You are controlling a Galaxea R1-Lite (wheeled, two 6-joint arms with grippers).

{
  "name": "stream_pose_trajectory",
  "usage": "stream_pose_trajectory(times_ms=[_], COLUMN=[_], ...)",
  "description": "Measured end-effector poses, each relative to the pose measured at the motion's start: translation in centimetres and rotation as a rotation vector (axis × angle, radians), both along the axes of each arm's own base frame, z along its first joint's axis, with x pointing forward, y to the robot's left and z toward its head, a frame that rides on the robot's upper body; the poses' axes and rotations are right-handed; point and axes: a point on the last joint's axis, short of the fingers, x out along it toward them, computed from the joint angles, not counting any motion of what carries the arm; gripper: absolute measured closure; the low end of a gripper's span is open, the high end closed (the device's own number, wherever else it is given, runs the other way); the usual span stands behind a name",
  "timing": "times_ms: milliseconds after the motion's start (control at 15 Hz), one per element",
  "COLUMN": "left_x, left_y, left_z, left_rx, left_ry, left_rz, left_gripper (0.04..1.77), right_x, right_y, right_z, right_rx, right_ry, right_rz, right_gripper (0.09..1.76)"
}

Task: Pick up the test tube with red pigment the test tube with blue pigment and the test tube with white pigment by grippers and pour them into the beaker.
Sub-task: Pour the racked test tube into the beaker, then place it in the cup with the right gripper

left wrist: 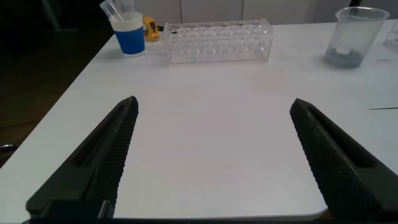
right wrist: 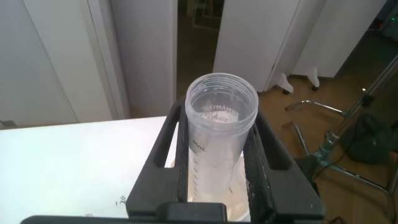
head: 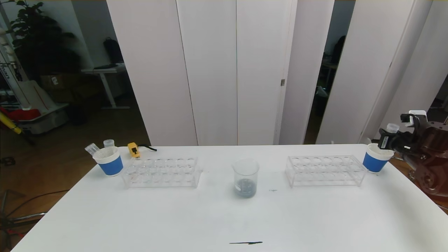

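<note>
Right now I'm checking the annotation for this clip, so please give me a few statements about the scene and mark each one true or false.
1. The right gripper is shut on a clear tube above the blue cup at the table's right edge. True.
2. The beaker is empty. False: dark liquid sits in its bottom.
3. The left gripper holds a tube. False: its fingers are spread apart over bare table with nothing between them.
4. Two tubes stick out of the blue cup on the left. True.
5. The left rack holds tubes with red liquid. False: no coloured liquid shows in its holes.
</note>
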Motion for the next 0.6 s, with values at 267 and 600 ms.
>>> stream_pose_trajectory(times_ms=[267,600], left_x=[0.0,0.0], left_y=[0.0,0.0], left_z=[0.0,0.0], left_rx=[0.0,0.0], left_ry=[0.0,0.0], left_rz=[0.0,0.0], left_gripper=[0.06,0.06], right_x=[-0.9,-1.2], right_y=[-1.7,-2.3], right_z=[-0.7,-0.9], right_rx=[-0.036,-0.034], right_ry=[0.039,0.046], right_rz=[-0.037,-0.052], right_gripper=[1.27,1.27])
